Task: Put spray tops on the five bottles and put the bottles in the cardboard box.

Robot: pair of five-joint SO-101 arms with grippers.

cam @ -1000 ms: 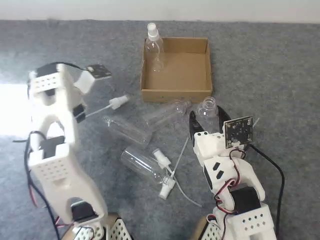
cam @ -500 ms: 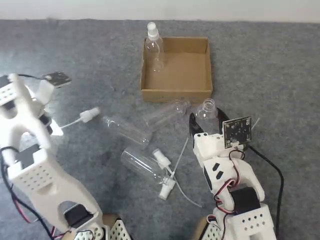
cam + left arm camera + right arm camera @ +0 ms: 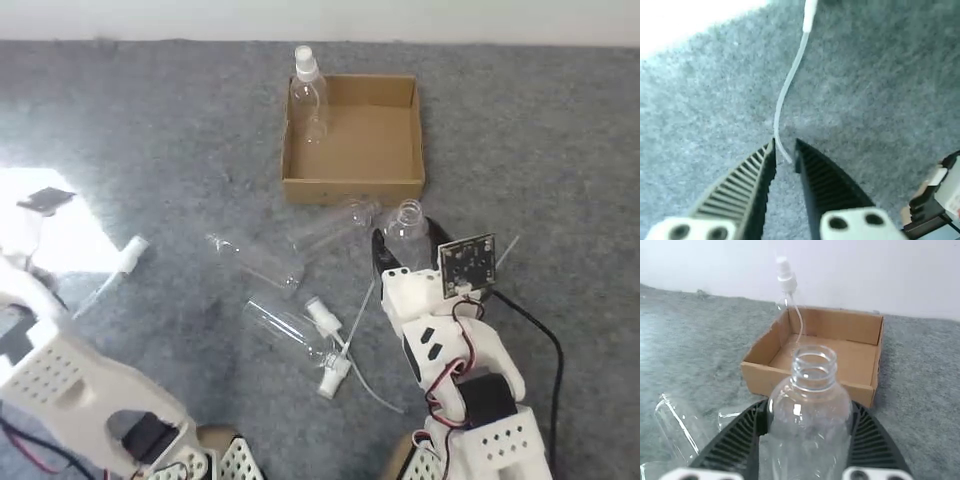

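My left gripper (image 3: 784, 145) is slightly open at the thin dip tube (image 3: 788, 90) of a white spray top (image 3: 133, 247), low over the carpet at the far left. My right gripper (image 3: 807, 415) is shut on an upright, uncapped clear bottle (image 3: 810, 405), which stands just in front of the cardboard box (image 3: 352, 190). In the high view this bottle (image 3: 408, 222) is between black fingers (image 3: 380, 250). One capped bottle (image 3: 307, 95) stands in the box's far left corner. Three uncapped bottles lie on the carpet: (image 3: 255, 260), (image 3: 325, 228), (image 3: 290, 330).
Two loose spray tops (image 3: 325, 315) (image 3: 335, 375) with long tubes lie by the nearest lying bottle, between the arms. The box (image 3: 762, 377) is otherwise empty inside. Grey carpet covers the table; a bright light patch (image 3: 60, 225) lies at the left.
The left arm has swung left and back from the box, carrying the spray top away from the lying bottles. The right gripper with its bottle shifted slightly to the left.
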